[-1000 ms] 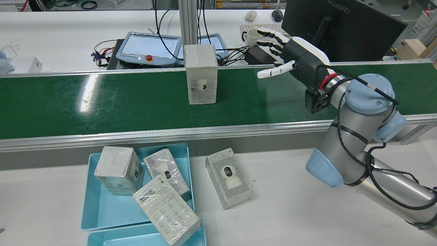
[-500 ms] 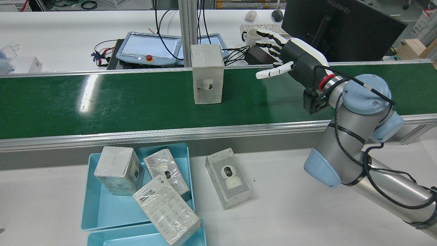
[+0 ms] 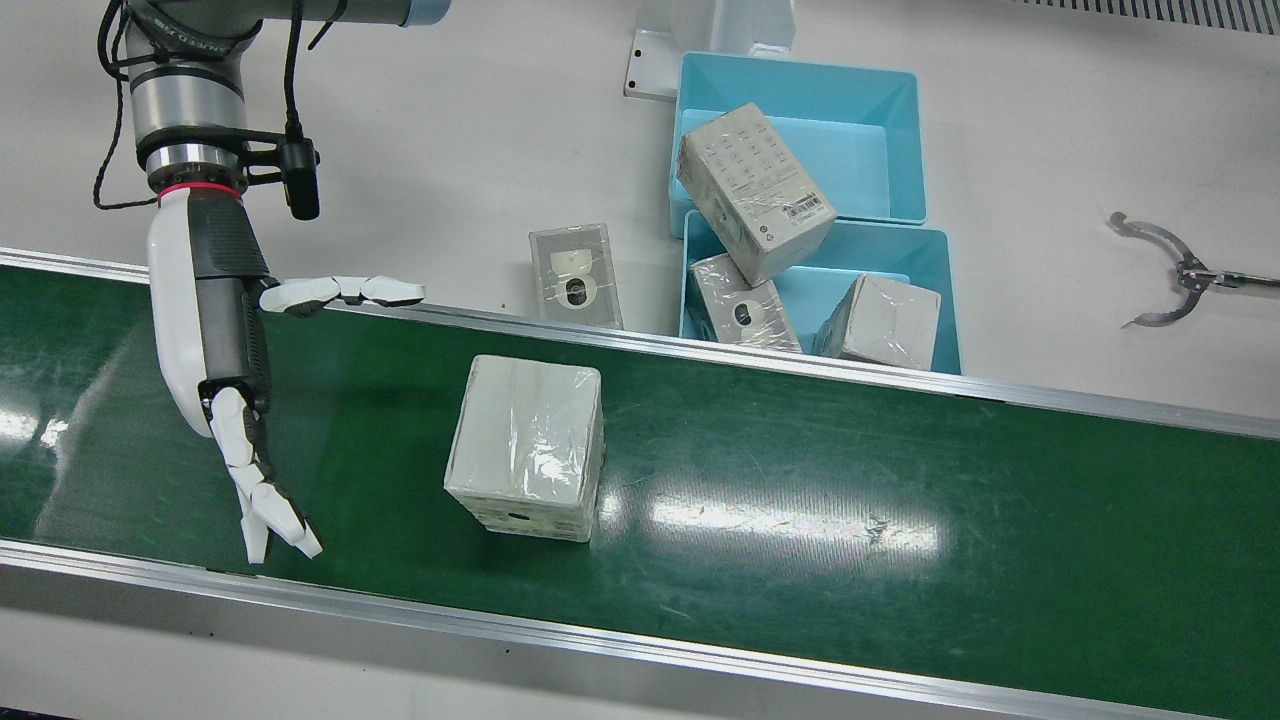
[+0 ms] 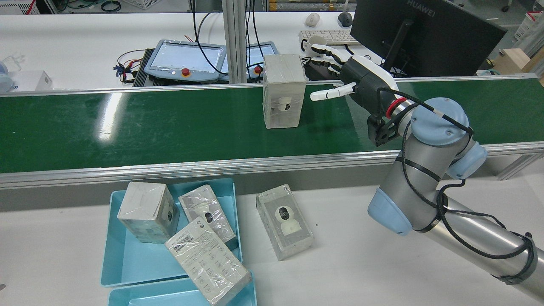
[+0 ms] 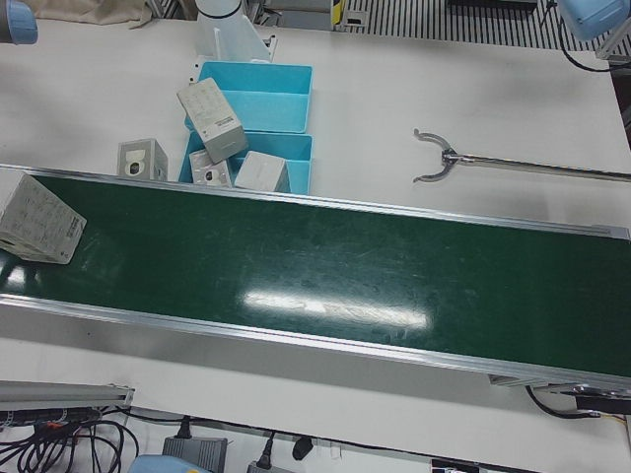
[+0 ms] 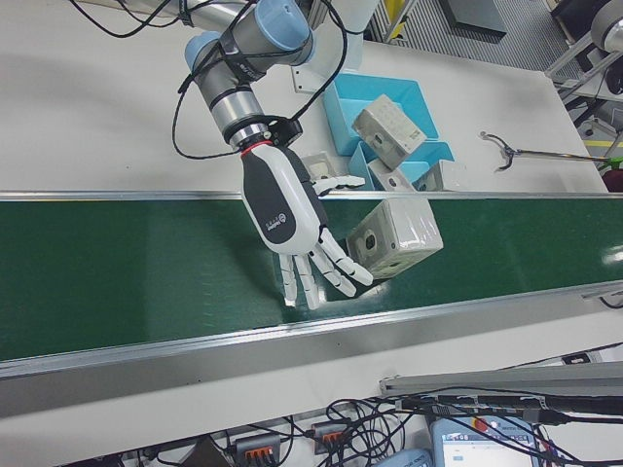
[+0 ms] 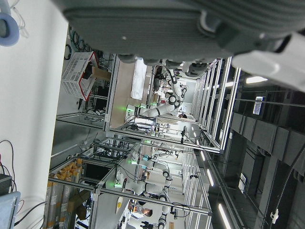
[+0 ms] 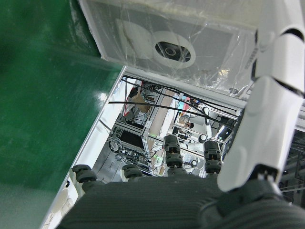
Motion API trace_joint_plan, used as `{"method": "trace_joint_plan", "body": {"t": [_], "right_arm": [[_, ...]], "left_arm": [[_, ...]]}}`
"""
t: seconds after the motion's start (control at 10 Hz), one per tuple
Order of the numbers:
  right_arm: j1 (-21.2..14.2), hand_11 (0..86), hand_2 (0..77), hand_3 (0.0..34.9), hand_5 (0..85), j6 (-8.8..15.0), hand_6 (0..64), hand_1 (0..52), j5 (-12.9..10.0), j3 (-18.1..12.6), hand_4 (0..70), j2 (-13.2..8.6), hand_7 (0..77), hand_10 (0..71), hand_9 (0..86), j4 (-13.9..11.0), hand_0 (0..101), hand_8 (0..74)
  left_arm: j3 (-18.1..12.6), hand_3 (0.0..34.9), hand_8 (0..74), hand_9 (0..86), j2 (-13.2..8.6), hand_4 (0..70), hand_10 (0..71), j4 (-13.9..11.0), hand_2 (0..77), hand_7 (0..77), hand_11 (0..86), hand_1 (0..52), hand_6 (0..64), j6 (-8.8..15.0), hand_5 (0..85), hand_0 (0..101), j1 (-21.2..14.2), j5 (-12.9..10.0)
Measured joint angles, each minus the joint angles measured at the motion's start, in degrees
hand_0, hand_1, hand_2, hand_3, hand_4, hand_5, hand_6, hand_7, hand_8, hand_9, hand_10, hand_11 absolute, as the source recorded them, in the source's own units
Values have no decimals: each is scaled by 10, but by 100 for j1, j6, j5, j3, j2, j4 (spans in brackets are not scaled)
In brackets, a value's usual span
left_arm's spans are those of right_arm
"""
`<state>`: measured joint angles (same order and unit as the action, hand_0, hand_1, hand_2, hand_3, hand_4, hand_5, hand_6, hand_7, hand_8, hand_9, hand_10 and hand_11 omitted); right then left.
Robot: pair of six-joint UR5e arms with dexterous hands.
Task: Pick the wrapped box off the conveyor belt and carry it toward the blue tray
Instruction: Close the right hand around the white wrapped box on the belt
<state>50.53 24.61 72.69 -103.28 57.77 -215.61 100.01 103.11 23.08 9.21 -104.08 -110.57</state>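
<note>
The long green conveyor belt [image 4: 127, 123] runs across the white desk [image 4: 348, 255] between aluminium side rails. On it stands the plastic-wrapped white box printed with a round camera [image 4: 284, 90], upright and near the belt's far rail in the rear view, apart from everything else. The right robot hand [image 4: 355, 78], white with black segments, hangs above the belt just beside the box with its fingers [image 3: 262, 495] spread and holding nothing; the thumb points toward the box without touching it. On the desk at the near side of the belt sit 2 light blue plastic trays [image 4: 111, 255], one just in front of the other. The rear tray holds 2 wrapped boxes, and a 3rd wrapped box [image 4: 207, 260] lies tilted across both trays' rims. Another wrapped camera box [image 4: 284, 221] lies flat on the desk just beside the trays. The left robot hand [image 7: 190, 33] appears only as a blurred close shape in its own camera, but it is open; whether it is moving cannot be told.
</note>
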Motion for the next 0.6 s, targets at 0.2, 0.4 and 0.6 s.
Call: {"method": "trace_joint_plan", "body": {"t": [0.2, 0.4, 0.6], "right_arm": [[-23, 54, 142, 298, 164, 3, 0, 115, -7, 10, 0, -2, 125, 33, 44, 4, 410, 0], [-43, 54, 153, 298, 175, 2, 0, 115, -9, 66, 0, -19, 136, 33, 54, 19, 411, 11], [-49, 65, 153, 297, 185, 0, 0, 115, -9, 115, 0, -61, 136, 33, 54, 26, 411, 5]], "left_arm": [[0, 0, 0, 5, 0, 5, 0, 0, 5, 5, 0, 0, 0, 0, 5, 0, 0, 0], [0, 0, 5, 0, 0, 5, 5, 0, 5, 5, 0, 0, 5, 0, 5, 0, 0, 0], [0, 0, 5, 5, 0, 5, 0, 0, 5, 5, 0, 0, 0, 0, 5, 0, 0, 0]]}}
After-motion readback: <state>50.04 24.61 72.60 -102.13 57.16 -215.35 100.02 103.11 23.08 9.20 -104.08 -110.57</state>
